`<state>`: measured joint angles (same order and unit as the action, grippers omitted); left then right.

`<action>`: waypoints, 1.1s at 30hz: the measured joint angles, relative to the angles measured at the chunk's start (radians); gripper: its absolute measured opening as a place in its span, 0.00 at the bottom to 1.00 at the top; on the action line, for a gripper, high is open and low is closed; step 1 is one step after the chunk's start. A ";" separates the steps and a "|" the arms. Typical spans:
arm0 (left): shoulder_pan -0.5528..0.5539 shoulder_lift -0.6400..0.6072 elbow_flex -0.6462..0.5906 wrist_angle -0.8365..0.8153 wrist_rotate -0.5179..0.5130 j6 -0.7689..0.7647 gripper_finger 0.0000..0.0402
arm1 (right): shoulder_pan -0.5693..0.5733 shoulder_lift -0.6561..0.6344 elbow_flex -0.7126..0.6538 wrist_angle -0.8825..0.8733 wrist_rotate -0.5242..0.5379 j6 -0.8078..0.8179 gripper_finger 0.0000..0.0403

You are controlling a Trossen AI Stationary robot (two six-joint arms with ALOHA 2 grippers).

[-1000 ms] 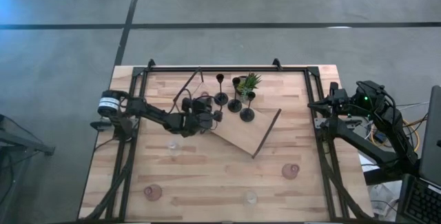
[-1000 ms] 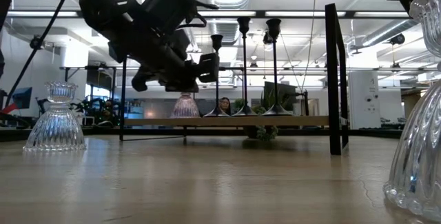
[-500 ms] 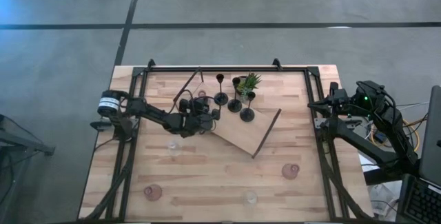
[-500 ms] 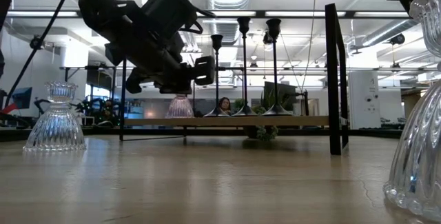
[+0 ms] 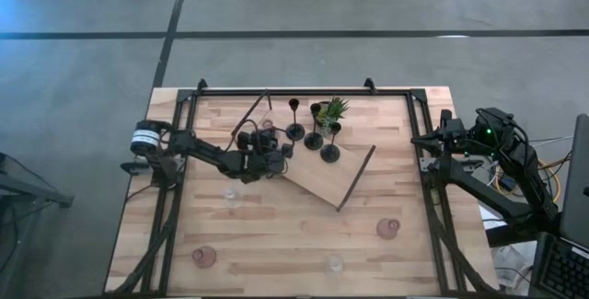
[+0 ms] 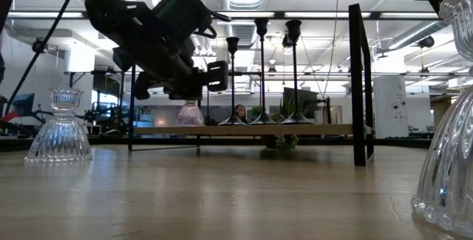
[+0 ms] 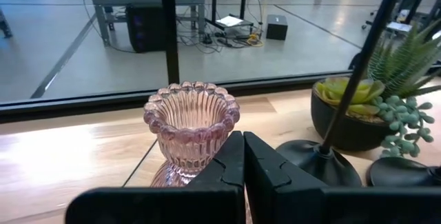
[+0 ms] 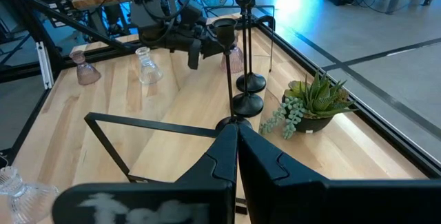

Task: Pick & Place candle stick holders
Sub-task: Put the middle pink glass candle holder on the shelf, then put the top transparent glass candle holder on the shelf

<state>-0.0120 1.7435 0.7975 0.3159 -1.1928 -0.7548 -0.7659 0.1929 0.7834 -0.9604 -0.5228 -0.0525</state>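
Three slim black candle stick holders (image 5: 314,139) stand upright on the wooden board (image 5: 317,181); the low view shows them too (image 6: 261,70). A pink glass cup (image 7: 191,131) stands on the board's far left part, to their left, and shows in the low view (image 6: 190,113). My left gripper (image 7: 242,172) is shut and empty. It hovers just near of that cup and above it, as the high view (image 5: 279,152) and the low view (image 6: 216,74) show. My right gripper (image 8: 236,148) is shut and empty at the table's right edge (image 5: 440,139).
A small green potted plant (image 5: 334,109) stands behind the black holders. A clear cup (image 5: 232,191) stands on the table left of the board. A pink cup (image 5: 204,256), a clear cup (image 5: 333,264) and another pink cup (image 5: 388,228) stand toward the near edge. A dark frame (image 5: 184,97) rims the table.
My left gripper has drawn back a little toward the table's left edge, away from the black holders, staying above the board.
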 joint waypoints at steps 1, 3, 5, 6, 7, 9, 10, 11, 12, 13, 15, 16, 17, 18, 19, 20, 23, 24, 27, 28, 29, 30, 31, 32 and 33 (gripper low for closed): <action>0.001 0.000 0.000 -0.003 -0.002 -0.004 0.00 | 0.000 0.000 0.000 0.000 0.000 0.000 0.02; 0.004 0.000 0.000 -0.007 -0.004 -0.008 0.00 | 0.000 0.000 0.000 0.000 0.000 0.000 0.02; 0.006 0.000 0.000 -0.018 -0.006 -0.021 0.00 | 0.000 0.000 0.000 0.000 0.000 0.000 0.02; 0.008 0.000 0.000 -0.022 -0.006 -0.027 0.00 | 0.000 0.000 0.000 0.000 0.000 0.000 0.02; 0.008 0.000 0.000 -0.024 -0.006 -0.030 0.00 | 0.000 0.000 0.000 0.000 0.000 0.000 0.02; 0.008 0.000 0.000 -0.024 -0.006 -0.030 0.00 | 0.000 0.000 0.000 0.000 0.000 0.000 0.02; 0.009 0.000 0.001 -0.025 -0.004 -0.029 0.00 | 0.000 0.000 0.000 0.000 0.000 0.000 0.02; 0.009 0.000 0.004 -0.027 0.002 -0.024 0.00 | 0.000 0.000 0.000 0.000 0.000 0.000 0.02; 0.009 0.000 0.008 -0.027 0.007 -0.016 0.00 | 0.000 0.000 0.000 0.000 0.000 0.000 0.02; 0.009 0.000 0.012 -0.027 0.012 -0.005 0.00 | 0.000 0.000 0.000 0.000 0.000 0.000 0.02; 0.008 -0.001 0.021 -0.024 0.028 0.010 0.00 | 0.000 0.000 0.000 0.000 0.000 0.000 0.02; 0.007 -0.001 0.025 -0.024 0.032 0.022 0.00 | 0.000 0.000 0.000 0.000 0.000 0.000 0.02; 0.006 -0.001 0.028 -0.023 0.037 0.030 0.00 | 0.000 0.000 0.000 0.000 0.000 0.000 0.02; 0.004 -0.001 0.032 -0.022 0.045 0.036 0.00 | 0.000 0.000 0.000 0.000 0.000 0.000 0.02; 0.002 -0.001 0.036 -0.019 0.053 0.039 0.00 | 0.000 0.000 0.000 0.000 0.000 0.000 0.02; -0.001 -0.001 0.038 -0.018 0.059 0.039 0.00 | 0.000 0.000 0.000 0.000 0.000 0.000 0.02; -0.022 -0.001 0.048 -0.019 0.084 0.039 0.00 | 0.000 0.000 0.000 0.000 0.000 0.000 0.02; -0.033 -0.001 0.052 -0.018 0.088 0.041 0.00 | 0.000 0.000 0.000 0.000 0.000 0.000 0.02; -0.077 -0.010 0.066 -0.019 0.098 0.056 0.00 | 0.000 0.000 0.000 0.000 0.000 0.000 0.02; -0.093 -0.015 0.074 -0.019 0.101 0.068 0.00 | 0.000 0.000 0.000 0.000 0.000 0.000 0.02; -0.110 -0.024 0.082 -0.019 0.106 0.086 0.00 | 0.000 0.000 0.000 0.000 0.000 0.000 0.02; -0.127 -0.032 0.088 -0.019 0.112 0.112 0.00 | 0.000 0.000 0.000 0.000 0.000 0.000 0.02; -0.146 -0.044 0.095 -0.019 0.121 0.146 0.00 | 0.000 0.000 0.000 0.000 0.000 0.000 0.02; -0.165 -0.058 0.101 -0.018 0.136 0.187 0.00 | 0.000 0.000 0.000 0.000 0.000 0.000 0.02; -0.186 -0.073 0.103 -0.016 0.153 0.230 0.00 | 0.000 0.000 0.000 0.000 0.000 0.000 0.02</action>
<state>-0.1977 1.6708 0.9003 0.2999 -1.0400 -0.5248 -0.7658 0.1932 0.7834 -0.9607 -0.5228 -0.0525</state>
